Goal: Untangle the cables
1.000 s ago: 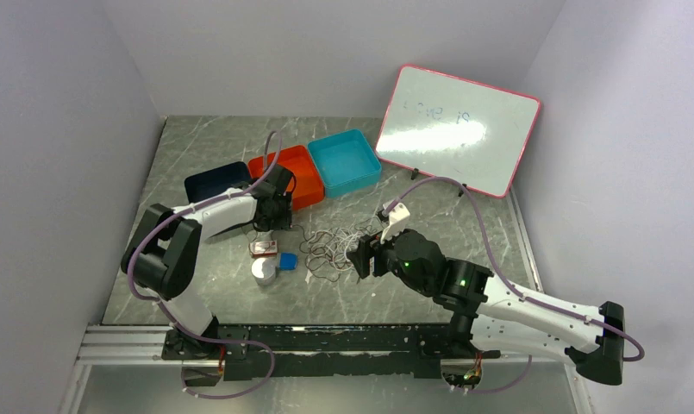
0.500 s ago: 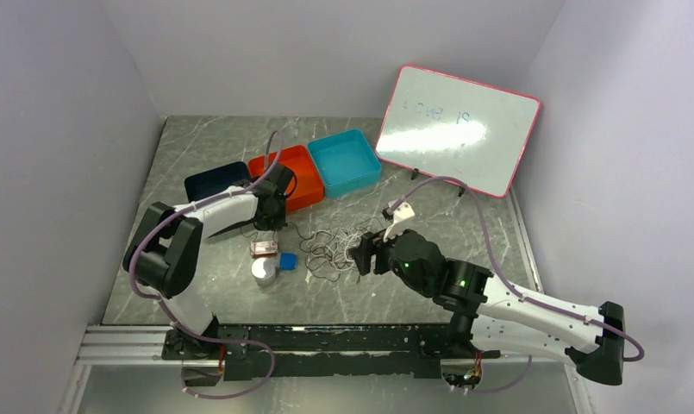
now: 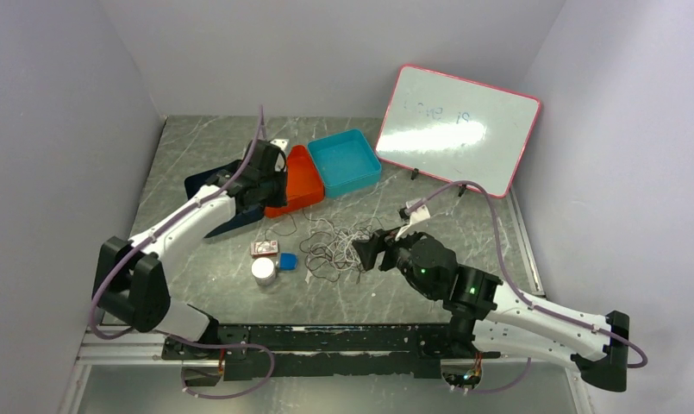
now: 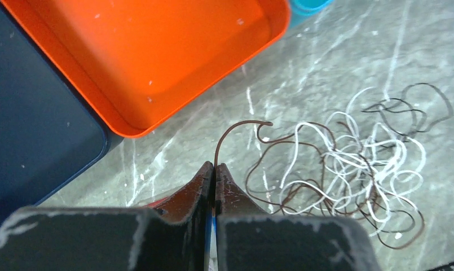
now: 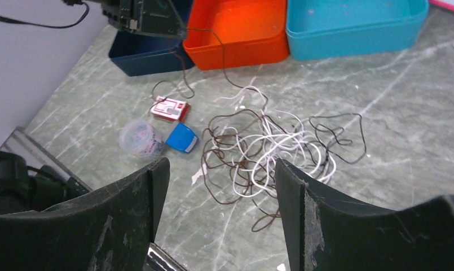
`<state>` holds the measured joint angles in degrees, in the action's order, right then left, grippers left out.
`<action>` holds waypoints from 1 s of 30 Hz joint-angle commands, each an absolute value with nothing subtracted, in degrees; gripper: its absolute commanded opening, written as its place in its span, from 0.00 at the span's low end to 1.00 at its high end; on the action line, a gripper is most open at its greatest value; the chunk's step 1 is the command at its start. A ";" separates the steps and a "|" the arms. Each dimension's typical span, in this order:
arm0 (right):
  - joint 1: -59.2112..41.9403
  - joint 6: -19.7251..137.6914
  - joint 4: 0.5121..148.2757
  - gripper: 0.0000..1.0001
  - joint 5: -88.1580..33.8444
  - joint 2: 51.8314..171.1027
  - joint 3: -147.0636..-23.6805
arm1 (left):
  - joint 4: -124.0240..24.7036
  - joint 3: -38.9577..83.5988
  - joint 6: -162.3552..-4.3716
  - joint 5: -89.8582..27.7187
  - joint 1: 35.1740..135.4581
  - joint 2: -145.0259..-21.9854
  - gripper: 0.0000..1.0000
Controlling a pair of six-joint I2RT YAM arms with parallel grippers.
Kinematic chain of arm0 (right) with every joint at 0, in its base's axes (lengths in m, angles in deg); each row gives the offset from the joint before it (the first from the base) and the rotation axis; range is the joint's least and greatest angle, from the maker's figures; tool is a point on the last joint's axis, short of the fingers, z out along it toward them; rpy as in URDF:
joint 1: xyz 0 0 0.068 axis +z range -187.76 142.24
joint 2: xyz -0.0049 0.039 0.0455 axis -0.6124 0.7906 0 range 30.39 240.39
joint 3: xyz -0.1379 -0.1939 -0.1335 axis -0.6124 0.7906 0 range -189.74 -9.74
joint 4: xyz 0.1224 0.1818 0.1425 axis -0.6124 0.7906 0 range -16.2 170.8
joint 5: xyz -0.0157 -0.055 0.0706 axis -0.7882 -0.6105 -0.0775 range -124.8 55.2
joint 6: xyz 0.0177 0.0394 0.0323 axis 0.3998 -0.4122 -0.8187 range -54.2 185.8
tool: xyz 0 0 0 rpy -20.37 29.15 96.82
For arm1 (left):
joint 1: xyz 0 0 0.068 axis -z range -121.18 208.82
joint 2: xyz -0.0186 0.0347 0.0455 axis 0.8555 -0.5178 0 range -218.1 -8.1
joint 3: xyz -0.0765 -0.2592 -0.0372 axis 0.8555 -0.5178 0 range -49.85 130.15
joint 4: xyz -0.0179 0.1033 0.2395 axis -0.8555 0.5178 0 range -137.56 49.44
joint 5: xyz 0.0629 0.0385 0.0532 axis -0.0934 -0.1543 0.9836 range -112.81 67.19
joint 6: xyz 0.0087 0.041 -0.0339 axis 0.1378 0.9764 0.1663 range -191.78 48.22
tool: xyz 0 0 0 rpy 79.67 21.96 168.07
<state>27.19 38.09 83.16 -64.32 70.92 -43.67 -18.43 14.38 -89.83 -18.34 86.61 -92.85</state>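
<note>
Grey marbled table [image 3: 464,285], white and brown cables [image 5: 264,149] left tangled at its middle, one brown cable end [image 4: 218,147] clamped in the closed left gripper [image 4: 214,169] beside the orange tray [image 4: 157,62], right gripper [image 5: 220,175] held wide apart near the tangle.

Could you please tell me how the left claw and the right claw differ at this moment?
The left claw is shut on a brown cable; the right claw is open and holds nothing. The left claw is near the orange tray, while the right claw faces the tangle of cables. Both have dark fingers.
</note>
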 commanded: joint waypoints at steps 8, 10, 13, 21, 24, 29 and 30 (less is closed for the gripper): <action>27.33 52.11 65.32 0.73 -58.46 72.48 -39.68 | -18.09 19.36 -83.75 -28.67 88.08 -86.29 0.07; 27.28 54.81 61.79 0.72 -60.32 73.54 -39.06 | -17.99 20.59 -82.72 -30.22 88.64 -85.46 0.07; 27.36 61.38 56.37 0.71 -60.02 75.07 -38.12 | -17.55 22.03 -80.86 -30.99 90.03 -84.63 0.07; 13.68 64.10 64.39 0.73 -41.61 82.25 -44.68 | -17.67 23.48 -78.59 -30.06 92.73 -82.09 0.07; 5.52 63.48 61.33 0.74 -31.99 83.74 -44.13 | -20.04 22.04 -78.53 -30.18 92.88 -81.12 0.07; 0.97 65.86 57.20 0.74 -20.87 90.69 -45.76 | -20.25 22.35 -79.46 -29.72 93.15 -82.15 0.07; 0.83 66.01 55.98 0.74 -19.42 92.40 -45.84 | -20.86 22.14 -79.70 -29.21 93.29 -81.89 0.07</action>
